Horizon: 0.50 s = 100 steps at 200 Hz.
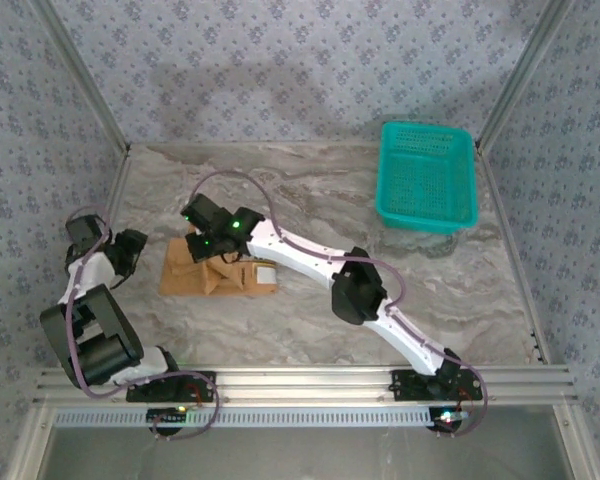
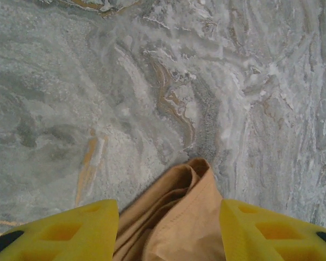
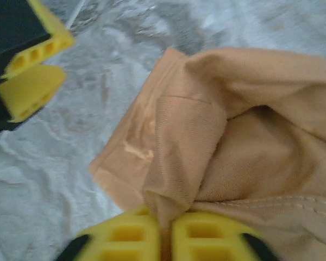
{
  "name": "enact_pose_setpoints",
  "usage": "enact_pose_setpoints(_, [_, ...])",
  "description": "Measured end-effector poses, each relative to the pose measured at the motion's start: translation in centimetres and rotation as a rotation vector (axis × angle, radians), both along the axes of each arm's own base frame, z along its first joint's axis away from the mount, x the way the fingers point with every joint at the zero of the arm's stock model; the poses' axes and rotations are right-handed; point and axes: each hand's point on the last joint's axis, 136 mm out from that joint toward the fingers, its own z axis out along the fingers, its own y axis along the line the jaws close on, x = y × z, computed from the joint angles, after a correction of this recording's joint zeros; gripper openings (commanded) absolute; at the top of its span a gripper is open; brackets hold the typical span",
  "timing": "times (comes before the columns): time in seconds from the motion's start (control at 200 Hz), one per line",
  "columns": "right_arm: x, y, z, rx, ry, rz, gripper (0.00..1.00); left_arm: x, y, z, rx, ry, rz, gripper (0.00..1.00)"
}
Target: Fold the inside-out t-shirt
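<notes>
Tan knit of the inside-out t-shirt [image 1: 218, 272]: soft, light, limp (sags unsupported); best taken at fold edges. Right gripper [image 3: 165, 234] nipping a fold, perhaps loosely, frame bottom; left gripper [image 2: 168, 220] wide, empty.

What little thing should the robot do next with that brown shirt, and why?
Probably lower the right hand and let go. It pinches a raised flap of the t-shirt, which looks like a compact folded bundle on the table. The left hand stands open at the shirt's edge, so laying the flap flat seems all that remains.
</notes>
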Motion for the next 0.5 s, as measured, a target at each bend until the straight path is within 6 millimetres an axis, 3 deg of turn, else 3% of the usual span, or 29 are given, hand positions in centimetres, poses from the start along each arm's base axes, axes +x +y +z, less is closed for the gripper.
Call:
enact_pose_setpoints(0.115, [-1.3, 2.2, -1.3, 0.074, 0.1, 0.049, 0.47, -0.2, 0.0, -1.2, -0.011, 0.019, 0.001, 0.51])
enact_pose_setpoints(0.165, [-1.8, 2.2, -1.6, 0.079, 0.136, 0.062, 0.53, -0.3, -0.2, -1.7, -0.019, 0.029, 0.0, 0.51])
enact_pose_setpoints(0.255, [-2.0, 1.6, -1.5, 0.077, 0.16, 0.076, 0.55, -0.5, -0.3, -2.3, -0.025, 0.035, -0.002, 0.51])
enact_pose_setpoints(0.33, [-2.0, -0.6, -1.5, 0.038, 0.169, 0.065, 0.54, -0.4, -0.4, -2.6, -0.033, 0.033, -0.006, 0.51])
enact_pose_setpoints(0.5, [0.0, -6.9, -0.6, 0.003, 0.17, -0.013, 0.31, 0.3, -1.0, -4.1, -0.069, 0.044, -0.026, 0.51])
